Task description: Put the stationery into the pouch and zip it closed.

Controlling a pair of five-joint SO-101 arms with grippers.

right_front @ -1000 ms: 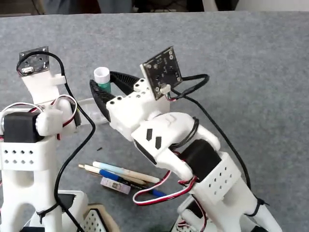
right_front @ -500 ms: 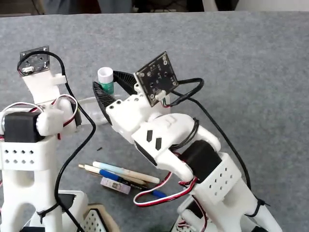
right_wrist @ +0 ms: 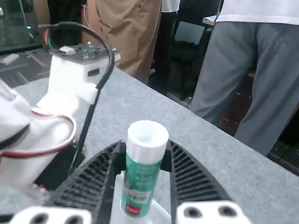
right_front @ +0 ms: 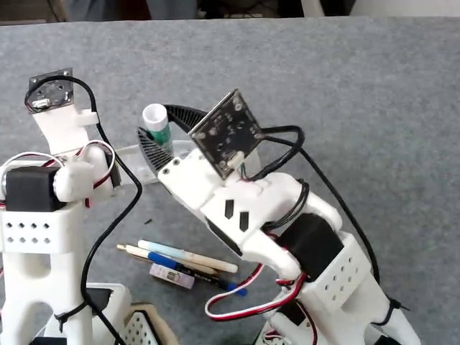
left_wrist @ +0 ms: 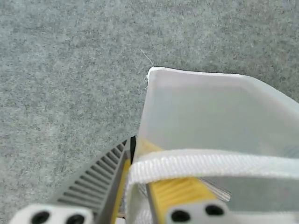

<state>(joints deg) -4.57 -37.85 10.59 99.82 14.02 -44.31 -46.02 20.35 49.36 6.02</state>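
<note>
Right claw (right_wrist: 145, 148) grips the glue stick (right_wrist: 142, 173) between its two black ribbed jaws, holding it upright with the white cap on top, above the grey table (right_front: 359, 86). The stick carries a green label with white lettering and a small red patch low down (the print is too small to make out, and the jaws cover its sides). In the high view the glue stick (right_front: 157, 126) stands just beside a pale strip of the pouch (right_front: 128, 152), and I cannot tell whether the two touch.

The left claw (left_wrist: 135, 156) is clamped on the pouch's woven white edge band, which runs between a grey ribbed finger and a yellow-padded one. The pouch's translucent white body is held up by the claw, a loose thread at its far corner. Its zip is hard to pick out, so I cannot tell whether the mouth is open. From above, most of the pouch is hidden under the right arm's wrist.

Well apart from the pouch, near the arms' bases, lie a white-and-blue pen (right_front: 188, 255), a wooden pencil (right_front: 135, 251), a dark blue pen (right_front: 172, 264) and a small pale block (right_front: 171, 276) bearing tiny print; the pens' far ends lie clear of the right arm.
</note>
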